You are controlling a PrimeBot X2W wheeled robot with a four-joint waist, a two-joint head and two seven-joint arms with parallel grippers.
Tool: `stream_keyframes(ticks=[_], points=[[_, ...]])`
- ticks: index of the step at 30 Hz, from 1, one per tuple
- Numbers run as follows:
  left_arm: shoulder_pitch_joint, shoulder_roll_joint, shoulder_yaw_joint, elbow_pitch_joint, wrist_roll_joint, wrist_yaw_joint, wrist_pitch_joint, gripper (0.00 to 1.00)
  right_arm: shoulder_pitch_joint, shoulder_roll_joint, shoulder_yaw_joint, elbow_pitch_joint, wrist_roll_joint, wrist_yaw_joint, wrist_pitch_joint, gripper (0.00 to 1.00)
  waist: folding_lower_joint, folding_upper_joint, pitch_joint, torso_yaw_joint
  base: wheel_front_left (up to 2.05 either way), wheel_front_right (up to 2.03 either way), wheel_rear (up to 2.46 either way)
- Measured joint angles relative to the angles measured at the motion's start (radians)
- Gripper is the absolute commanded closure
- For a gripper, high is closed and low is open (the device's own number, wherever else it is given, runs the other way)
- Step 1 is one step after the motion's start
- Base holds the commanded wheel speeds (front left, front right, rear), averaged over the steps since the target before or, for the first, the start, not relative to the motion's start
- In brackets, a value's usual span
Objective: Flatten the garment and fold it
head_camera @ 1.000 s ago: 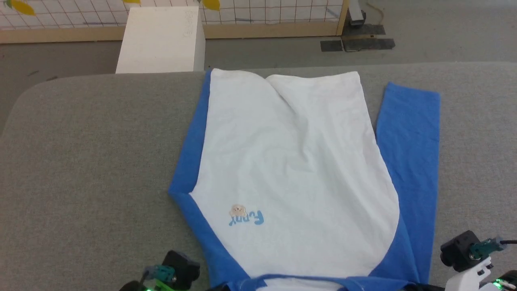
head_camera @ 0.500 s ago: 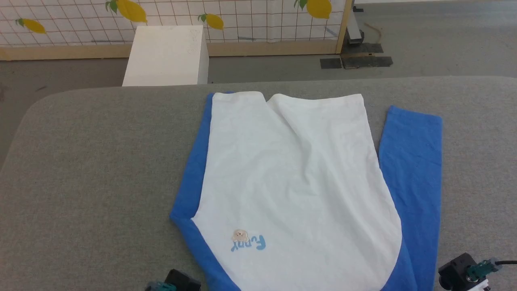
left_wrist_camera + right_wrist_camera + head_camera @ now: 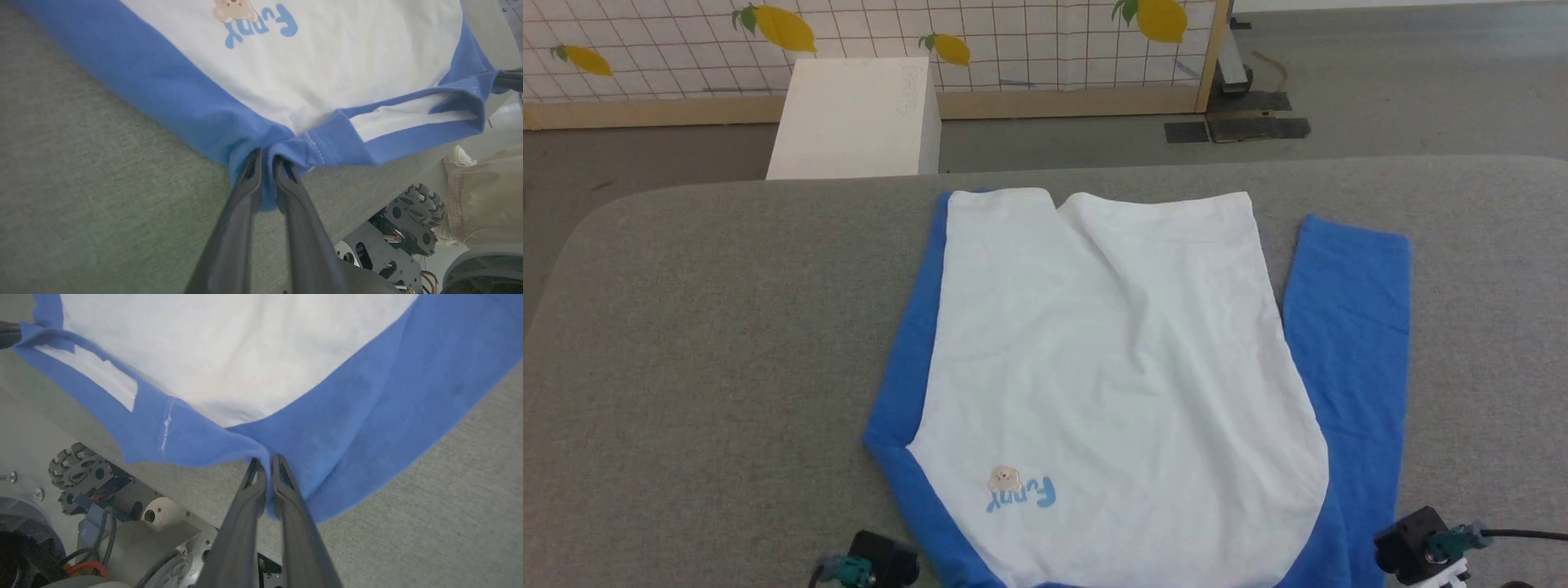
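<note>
The garment (image 3: 1111,367), white with blue sleeves and collar, lies spread on the grey table (image 3: 727,327), hem at the far side and collar at the near edge. A small bear print with blue lettering (image 3: 1021,488) faces up. In the left wrist view my left gripper (image 3: 265,157) is shut on a bunch of blue shoulder fabric beside the collar (image 3: 408,134). My right gripper (image 3: 265,461) pinches the other blue shoulder the same way. The collar hangs just past the table's near edge between them. A crease runs down the white body from the hem.
A white box (image 3: 854,118) stands on the floor beyond the table, before a gridded screen with lemon prints (image 3: 1013,49). Below the near edge I see my wheeled base (image 3: 412,212) and some beige cloth with a drawstring.
The head camera has tilted up, so the whole scene sits lower. The hem now lies slightly farther from the table's far edge. Both grippers still pinch the shoulders.
</note>
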Motion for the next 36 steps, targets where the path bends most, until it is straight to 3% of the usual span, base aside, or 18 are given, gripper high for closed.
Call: stream_keyframes(ticks=[6,11,17,22,28,31,36], points=[[-0.001,-0.005,0.015,-0.013,-0.005,0.000,-0.015,0.00,-0.016,0.003,0.005,0.025,0.011,0.000,-0.037,0.00,0.0000,0.0000,0.014,0.001,0.00,0.00,0.00],[0.000,0.016,0.052,-0.113,-0.041,0.012,-0.016,0.00,-0.016,0.002,-0.033,-0.009,0.049,0.000,-0.024,0.00,0.0000,0.0000,0.023,0.007,0.00,0.00,0.00],[0.005,0.082,0.151,-0.269,-0.060,0.075,-0.077,0.00,-0.010,0.014,-0.147,-0.113,0.081,0.000,0.002,0.00,0.0000,0.0000,0.040,0.010,0.00,0.00,0.00],[-0.009,0.087,0.225,-0.288,0.062,0.154,-0.228,0.00,-0.045,0.083,-0.283,-0.163,-0.007,0.000,-0.107,0.00,0.0000,0.0000,0.064,0.008,0.00,0.00,0.00],[-0.062,-0.005,0.273,-0.236,0.239,0.226,-0.387,0.00,-0.182,0.197,-0.406,-0.145,-0.183,0.000,-0.304,0.00,0.0001,0.0000,0.102,0.003,0.00,0.00,0.00],[-0.063,-0.100,0.321,-0.232,0.329,0.253,-0.397,0.00,-0.279,0.251,-0.454,-0.109,-0.267,0.000,-0.365,0.00,0.0001,0.0000,0.131,-0.001,0.00,0.00,0.00],[-0.045,-0.200,0.390,-0.236,0.433,0.237,-0.401,0.00,-0.399,0.258,-0.493,-0.040,-0.319,0.000,-0.370,0.00,0.0001,0.0000,0.173,0.003,0.00,0.00,0.00]])
